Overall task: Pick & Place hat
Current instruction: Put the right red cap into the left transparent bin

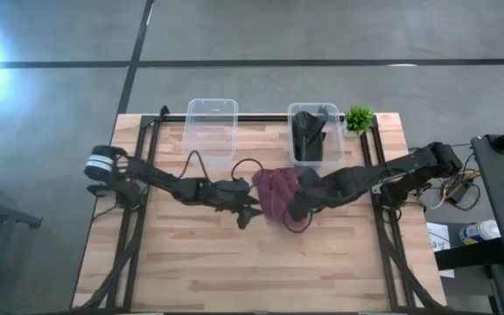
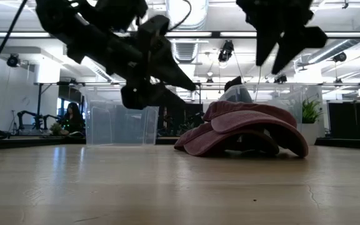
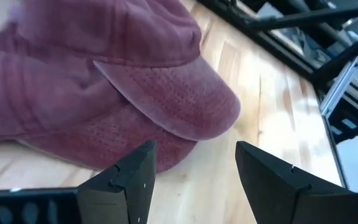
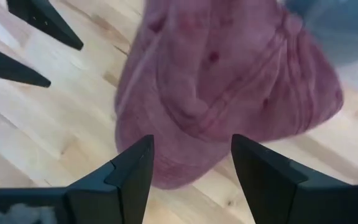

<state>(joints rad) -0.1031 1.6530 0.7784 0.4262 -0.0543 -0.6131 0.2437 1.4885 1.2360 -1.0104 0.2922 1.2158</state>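
Approach step: my left pincer [image 3: 191,180] spread, hat [image 3: 104,81] brim just ahead on worktop [image 3: 266,112]. My right pincer [image 4: 191,168] spread above hat crown. Next, prob: close in, pinch brim.

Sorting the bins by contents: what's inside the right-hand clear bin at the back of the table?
The right bin holds something dark, a crumpled item that cannot be identified. Whatever lies beneath it is covered.

Two clear plastic bins [image 1: 211,122] stand at the far edge of the wooden table [image 1: 234,262]. The right-hand bin [image 1: 315,140] holds dark items, and a small green plant [image 1: 359,118] sits beside it.
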